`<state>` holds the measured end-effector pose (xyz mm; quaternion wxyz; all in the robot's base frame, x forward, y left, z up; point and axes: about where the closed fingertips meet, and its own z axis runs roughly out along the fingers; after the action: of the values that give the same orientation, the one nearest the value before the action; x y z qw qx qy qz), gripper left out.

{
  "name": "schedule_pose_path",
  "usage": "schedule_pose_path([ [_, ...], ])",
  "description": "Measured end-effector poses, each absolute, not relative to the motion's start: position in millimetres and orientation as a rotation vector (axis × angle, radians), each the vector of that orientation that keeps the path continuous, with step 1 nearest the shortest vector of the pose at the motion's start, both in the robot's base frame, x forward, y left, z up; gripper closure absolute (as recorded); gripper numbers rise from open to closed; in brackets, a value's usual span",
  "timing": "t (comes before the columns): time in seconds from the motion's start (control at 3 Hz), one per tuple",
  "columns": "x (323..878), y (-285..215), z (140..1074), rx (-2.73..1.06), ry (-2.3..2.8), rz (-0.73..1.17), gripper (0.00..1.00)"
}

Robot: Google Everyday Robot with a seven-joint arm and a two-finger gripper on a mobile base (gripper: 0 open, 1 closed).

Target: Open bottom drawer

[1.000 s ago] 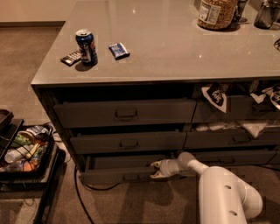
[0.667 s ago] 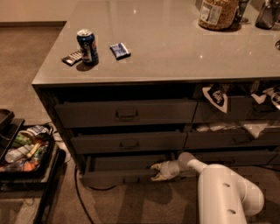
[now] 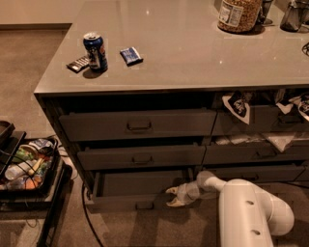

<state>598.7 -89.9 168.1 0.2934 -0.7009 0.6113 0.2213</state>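
Note:
The bottom drawer (image 3: 126,201) is the lowest, slimmest dark-grey front in the left stack under the counter. It stands pulled out, and its bare dark inside (image 3: 141,183) shows above the front. A small handle (image 3: 144,206) sits at the centre of the front. My gripper (image 3: 170,197) is at the right end of that front, low near the floor, on the white arm (image 3: 251,212) coming from the lower right. Its fingers (image 3: 168,191) are spread apart and point left at the drawer's right corner. Nothing is held between them.
Two taller drawers (image 3: 137,124) sit above, both slightly ajar. Drawers on the right (image 3: 256,152) have white cloth and paper sticking out. On the counter (image 3: 203,53) are a blue can (image 3: 95,50), small packets and a jar (image 3: 238,13). A black cart with clutter (image 3: 26,166) and a floor cable (image 3: 86,212) lie to the left.
The bottom drawer has slid further out toward the camera, showing more of its inside. The gripper has moved with it, coming nearer.

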Motion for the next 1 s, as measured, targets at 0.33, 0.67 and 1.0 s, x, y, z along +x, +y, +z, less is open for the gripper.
schedule_pose_path([
  [0.33,572.8,-88.4,162.6,-1.825,1.664,0.657,1.00],
  [0.67,571.5,-92.0,169.0,-1.825,1.664,0.657,1.00],
  [1.0,547.1,-87.4,167.5,-1.804,1.685,0.680,1.00],
])
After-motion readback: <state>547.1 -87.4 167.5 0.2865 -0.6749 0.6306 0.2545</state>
